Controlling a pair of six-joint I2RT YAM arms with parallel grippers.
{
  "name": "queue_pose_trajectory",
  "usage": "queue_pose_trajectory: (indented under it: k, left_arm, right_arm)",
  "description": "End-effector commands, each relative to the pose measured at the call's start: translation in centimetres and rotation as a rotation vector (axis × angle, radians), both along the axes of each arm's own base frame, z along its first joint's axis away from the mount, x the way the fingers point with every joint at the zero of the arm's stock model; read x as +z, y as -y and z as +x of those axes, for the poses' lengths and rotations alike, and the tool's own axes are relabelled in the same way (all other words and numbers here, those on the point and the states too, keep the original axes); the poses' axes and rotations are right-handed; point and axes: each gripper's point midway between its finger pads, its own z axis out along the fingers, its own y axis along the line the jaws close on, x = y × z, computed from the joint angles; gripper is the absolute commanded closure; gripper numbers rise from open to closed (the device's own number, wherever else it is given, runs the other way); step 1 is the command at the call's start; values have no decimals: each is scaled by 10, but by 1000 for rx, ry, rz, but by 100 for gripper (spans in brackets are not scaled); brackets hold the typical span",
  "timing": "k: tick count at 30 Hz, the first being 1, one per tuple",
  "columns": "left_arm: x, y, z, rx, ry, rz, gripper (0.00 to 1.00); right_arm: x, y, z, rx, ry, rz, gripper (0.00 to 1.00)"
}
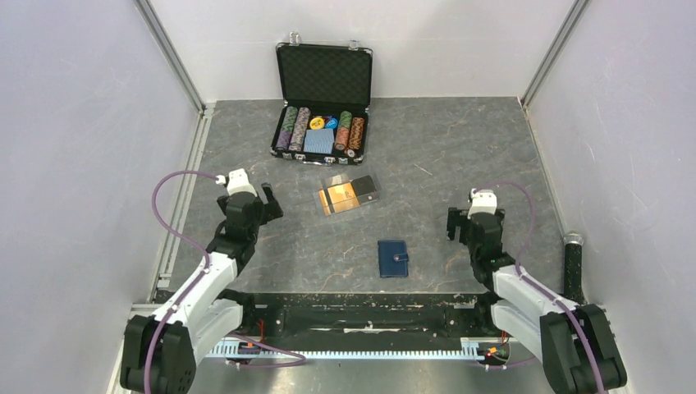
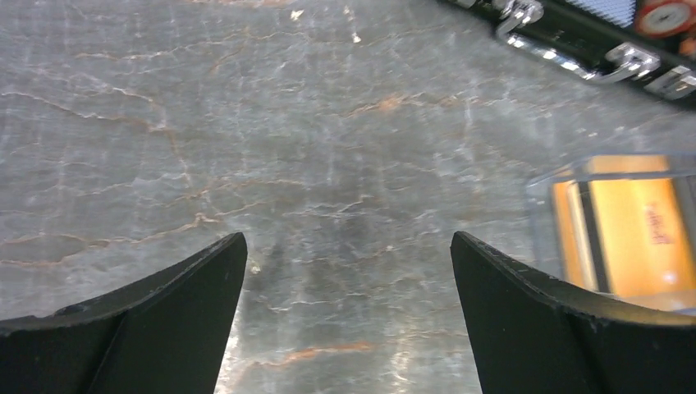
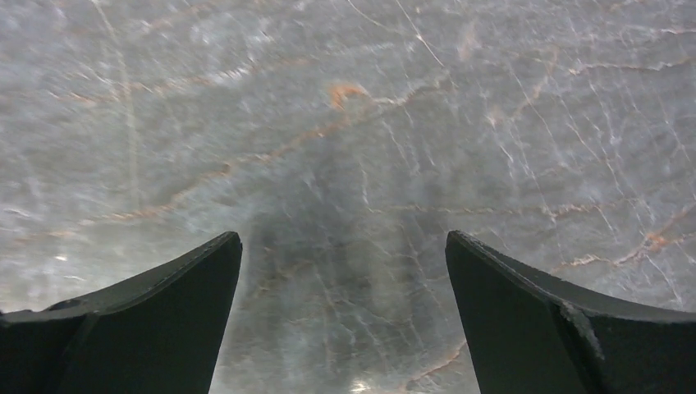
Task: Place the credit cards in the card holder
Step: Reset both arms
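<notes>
marbled table bears the closed card holder; both pairs of jaws stand apart.

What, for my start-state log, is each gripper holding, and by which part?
Nothing is held. The left gripper and right gripper both stand open over the table; the credit cards and the card holder lie untouched.

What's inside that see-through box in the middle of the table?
Gold-orange cards and a dark card lie inside the clear box. Any cards stacked underneath them are hidden.
</notes>
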Motion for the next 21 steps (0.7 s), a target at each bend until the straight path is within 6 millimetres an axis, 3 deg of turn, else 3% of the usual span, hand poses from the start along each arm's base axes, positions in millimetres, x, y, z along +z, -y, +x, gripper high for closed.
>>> queue_pose_trajectory:
  k: [1,4,6,8,15,18,19,21]
  left_arm:
    - [18,-23,20,3,129,215,0]
    - [1,-19,25,-106,119,325,0]
    - [-14,-23,28,-90,84,338,0]
    - [-16,-20,33,-129,93,369,0]
    - [-5,-11,70,-179,192,331,0]
    - [-14,-9,83,-203,206,306,0]
    - [-16,-10,87,-204,213,295,0]
    - [-20,-19,86,-188,198,266,0]
  right_arm:
    - [38,20,21,-50,256,-104,2]
    - [36,26,22,-64,286,-146,2]
    - [36,28,20,-61,326,-163,2]
    - [30,30,14,-60,345,-174,2]
    - [43,27,35,-25,369,-238,2]
    - [45,29,32,-11,422,-236,2]
    - [36,31,33,-5,381,-219,2]
    - [39,32,31,-1,410,-191,2]
